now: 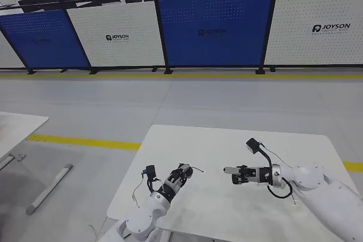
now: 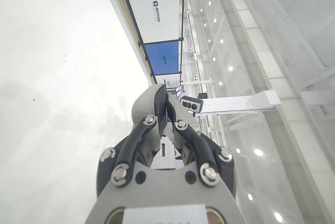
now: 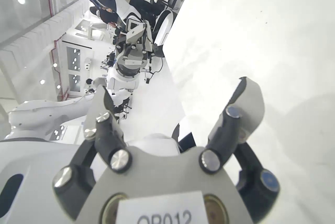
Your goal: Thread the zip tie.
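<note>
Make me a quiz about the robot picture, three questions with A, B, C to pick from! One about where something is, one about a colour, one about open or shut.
1. Where is the thin black zip tie?
A. on the floor
B. poking out of the left gripper
C. in a box

2. What colour is the stripe on the floor behind the table?
A. yellow
B. red
C. green

3. How are the right gripper's jaws?
A. shut tight
B. holding a cup
C. wide open

Answers:
1 B: the top view shows the thin strand sticking out from its shut jaws.
2 A: the line across the grey floor is yellow.
3 C: the right wrist view shows them far apart with nothing between.
</note>
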### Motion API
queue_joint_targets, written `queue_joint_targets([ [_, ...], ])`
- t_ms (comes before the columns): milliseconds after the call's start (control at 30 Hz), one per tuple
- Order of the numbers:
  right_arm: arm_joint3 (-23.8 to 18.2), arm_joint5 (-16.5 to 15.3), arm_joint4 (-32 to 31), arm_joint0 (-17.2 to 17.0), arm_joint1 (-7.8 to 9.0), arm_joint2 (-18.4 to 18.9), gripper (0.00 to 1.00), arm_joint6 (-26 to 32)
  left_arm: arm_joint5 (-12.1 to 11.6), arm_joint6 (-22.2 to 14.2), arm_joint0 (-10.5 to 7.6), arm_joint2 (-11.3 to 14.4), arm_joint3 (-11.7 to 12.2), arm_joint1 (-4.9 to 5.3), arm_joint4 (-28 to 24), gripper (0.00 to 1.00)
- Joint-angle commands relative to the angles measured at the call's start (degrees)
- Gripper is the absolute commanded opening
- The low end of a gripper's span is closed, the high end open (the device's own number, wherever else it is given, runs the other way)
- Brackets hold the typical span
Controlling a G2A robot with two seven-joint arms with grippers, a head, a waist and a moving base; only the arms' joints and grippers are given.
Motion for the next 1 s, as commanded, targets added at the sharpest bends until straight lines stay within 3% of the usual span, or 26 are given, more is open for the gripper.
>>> queue_joint_targets([
  [0, 1.1, 0.1, 0.5, 0.3, -0.30, -0.1, 1.00, 1.0, 0.0, 0.0, 0.00, 0.0, 0.0, 0.00, 0.0, 0.00],
  [267, 1.1, 0.1, 0.5, 0.3, -0.30, -0.1, 1.00, 1.0, 0.0, 0.0, 0.00, 0.0, 0.0, 0.00, 0.0, 0.00],
  [333, 1.1, 0.1, 0.5, 0.3, -0.30, -0.1, 1.00, 1.0, 1.5, -1.4, -0.74, 0.5, 0.6, -0.16, -1.4, 0.00],
  [400, 1.1, 0.1, 0.5, 0.3, -0.30, -0.1, 1.00, 1.0, 3.6, -5.1, -1.47, 1.3, 1.1, -0.15, -1.8, 0.00],
  [500, 1.1, 0.1, 0.5, 0.3, -0.30, -0.1, 1.00, 1.0, 1.8, -6.2, -1.37, 3.0, 1.6, -0.26, 1.5, 0.00],
  [600, 1.1, 0.1, 0.5, 0.3, -0.30, -0.1, 1.00, 1.0, 0.4, -5.1, -1.45, 3.2, 1.8, -0.59, -0.5, 0.00],
  [833, 1.1, 0.1, 0.4, 0.1, -0.30, -0.1, 1.00, 0.7, 0.4, -5.1, -1.45, 3.2, 1.8, -0.59, -0.5, 0.00],
  [967, -0.9, 0.0, -1.8, -1.3, -0.34, 0.5, 1.00, 0.2, -1.8, -0.4, -1.99, 3.6, 2.2, -1.16, -0.3, 0.00],
])
